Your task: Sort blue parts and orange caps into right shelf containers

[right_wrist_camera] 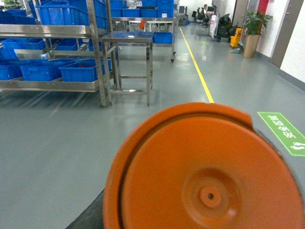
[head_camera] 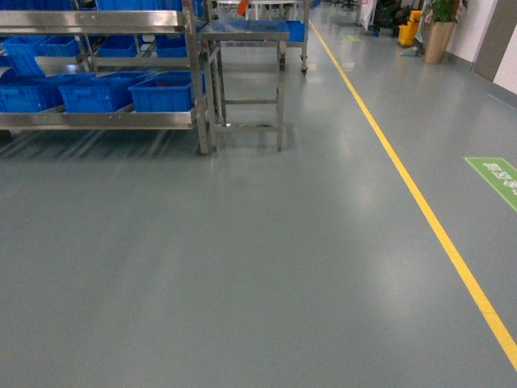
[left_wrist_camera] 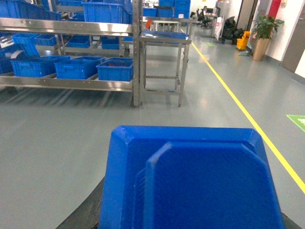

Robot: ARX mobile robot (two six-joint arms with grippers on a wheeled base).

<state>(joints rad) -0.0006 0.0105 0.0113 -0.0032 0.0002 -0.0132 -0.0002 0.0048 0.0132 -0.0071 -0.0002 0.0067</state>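
A large blue part [left_wrist_camera: 200,181] fills the lower half of the left wrist view, held close to the camera above the floor. My left gripper is shut on it, with its fingers hidden behind the part. An orange cap [right_wrist_camera: 205,176], round with a small centre hole, fills the lower right wrist view the same way, and my right gripper is shut on it, fingers hidden. The right shelf containers [head_camera: 161,90], bright blue crates, sit in a row on the low level of a steel rack [head_camera: 97,119] far ahead on the left. Neither gripper shows in the head view.
A small steel table [head_camera: 242,32] stands just right of the rack. Grey floor [head_camera: 242,259] lies between me and the rack. A yellow floor line [head_camera: 420,202] runs down the right, with a green floor marking [head_camera: 497,178] beyond it and a potted plant [head_camera: 440,28] far back.
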